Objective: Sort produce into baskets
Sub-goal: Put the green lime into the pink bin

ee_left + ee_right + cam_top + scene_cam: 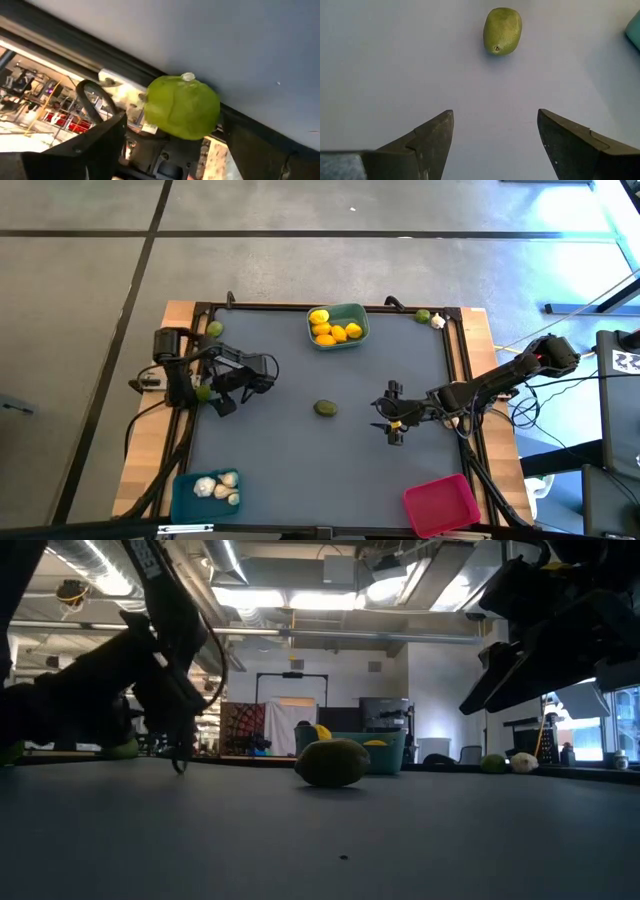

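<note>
My left gripper (207, 393) jaws spread around lime (182, 106), seen by wrist; right gripper (495, 135) open, facing lone lime (502, 30). Grey table (300, 440); lit workshop behind.

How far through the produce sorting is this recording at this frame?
Done: lemons fill the teal basket, garlic bulbs sit in the blue basket.

In hand: the left tool is open around a lime at the left edge; the right tool, open, faces the centre lime.

Left: the pink basket looks empty; limes and a garlic bulb remain at the far corners.
</note>
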You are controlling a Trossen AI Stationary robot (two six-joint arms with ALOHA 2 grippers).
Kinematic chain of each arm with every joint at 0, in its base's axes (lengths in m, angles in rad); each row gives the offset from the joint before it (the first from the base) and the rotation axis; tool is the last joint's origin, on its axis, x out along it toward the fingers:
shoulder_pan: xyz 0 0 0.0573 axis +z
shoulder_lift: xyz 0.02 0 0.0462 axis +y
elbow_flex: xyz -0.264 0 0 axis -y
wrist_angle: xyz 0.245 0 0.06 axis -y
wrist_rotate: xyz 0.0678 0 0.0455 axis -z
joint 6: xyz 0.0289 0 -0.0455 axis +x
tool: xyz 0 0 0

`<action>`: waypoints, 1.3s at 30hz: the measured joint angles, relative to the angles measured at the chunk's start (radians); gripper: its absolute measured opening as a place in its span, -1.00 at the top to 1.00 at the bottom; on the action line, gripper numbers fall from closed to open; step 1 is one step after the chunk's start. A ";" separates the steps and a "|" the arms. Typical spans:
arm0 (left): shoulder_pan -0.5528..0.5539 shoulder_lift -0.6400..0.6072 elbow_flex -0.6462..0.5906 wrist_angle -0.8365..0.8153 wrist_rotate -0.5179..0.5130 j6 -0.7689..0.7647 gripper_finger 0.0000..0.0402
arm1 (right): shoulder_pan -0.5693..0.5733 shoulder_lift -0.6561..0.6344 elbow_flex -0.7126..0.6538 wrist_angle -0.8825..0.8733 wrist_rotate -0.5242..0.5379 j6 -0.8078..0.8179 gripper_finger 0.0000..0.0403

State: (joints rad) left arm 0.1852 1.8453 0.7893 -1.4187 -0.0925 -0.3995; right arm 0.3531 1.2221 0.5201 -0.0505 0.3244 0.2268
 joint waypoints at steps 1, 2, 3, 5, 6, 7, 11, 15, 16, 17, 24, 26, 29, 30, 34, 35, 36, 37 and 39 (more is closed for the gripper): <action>0.000 0.013 -0.003 0.002 0.005 0.010 -0.61 | 0.000 0.000 0.000 0.000 0.000 0.000 -0.43; 0.000 0.023 -0.008 0.004 0.008 0.017 -0.61 | 0.000 0.000 0.000 0.000 0.000 0.000 -0.43; 0.000 0.034 -0.014 0.005 0.008 0.024 -0.61 | 0.000 0.000 0.000 0.000 0.000 0.000 -0.43; 0.000 0.053 -0.028 0.019 0.009 0.032 -0.61 | 0.000 0.000 0.000 -0.001 0.001 0.000 -0.43; 0.000 0.060 -0.034 0.026 0.009 0.034 -0.61 | 0.000 0.000 0.000 -0.001 0.001 0.000 -0.43; 0.000 0.064 -0.041 0.032 0.009 0.038 -0.61 | 0.000 0.000 0.000 -0.001 0.001 0.000 -0.43; 0.000 0.068 -0.060 0.067 0.007 0.060 -0.54 | 0.000 0.000 0.000 -0.003 0.002 0.000 -0.43; 0.000 0.068 -0.062 0.085 -0.015 0.071 -0.34 | 0.000 0.000 0.000 -0.003 0.002 0.000 -0.43; 0.000 0.068 -0.062 0.088 -0.020 0.075 -0.28 | 0.000 0.000 0.000 -0.003 0.002 0.000 -0.43; 0.000 0.068 -0.062 0.090 -0.021 0.083 -0.22 | 0.000 0.000 0.000 -0.003 0.002 0.000 -0.43; -0.003 0.067 -0.058 0.098 -0.038 0.092 0.02 | 0.000 0.000 0.000 -0.002 0.006 0.000 -0.43; -0.008 0.060 -0.050 0.098 -0.041 0.081 0.01 | 0.000 0.000 0.000 -0.002 0.007 0.000 -0.43; -0.016 0.040 -0.030 0.095 -0.045 0.057 -0.02 | 0.000 0.000 0.000 -0.003 0.006 0.000 -0.43; -0.019 0.030 -0.021 0.092 -0.046 0.048 -0.02 | 0.000 0.000 0.000 -0.003 0.006 0.000 -0.43; -0.036 -0.013 0.024 0.064 -0.054 0.003 -0.02 | 0.000 0.000 0.000 -0.003 -0.002 0.002 -0.43; -0.041 -0.025 0.039 0.048 -0.054 -0.013 -0.02 | 0.000 0.000 0.000 -0.003 -0.002 0.003 -0.43; -0.048 -0.039 0.055 0.034 -0.055 -0.030 -0.03 | 0.000 0.000 0.000 -0.003 -0.002 0.003 -0.43; -0.056 -0.054 0.071 0.026 -0.056 -0.047 -0.03 | 0.000 0.000 0.000 -0.003 -0.003 0.003 -0.43; -0.074 -0.086 0.103 0.010 -0.060 -0.075 -0.03 | 0.000 0.000 0.000 -0.003 -0.003 0.003 -0.43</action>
State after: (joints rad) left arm 0.1117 1.7596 0.8919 -1.4085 -0.1522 -0.4740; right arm 0.3531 1.2224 0.5199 -0.0532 0.3218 0.2298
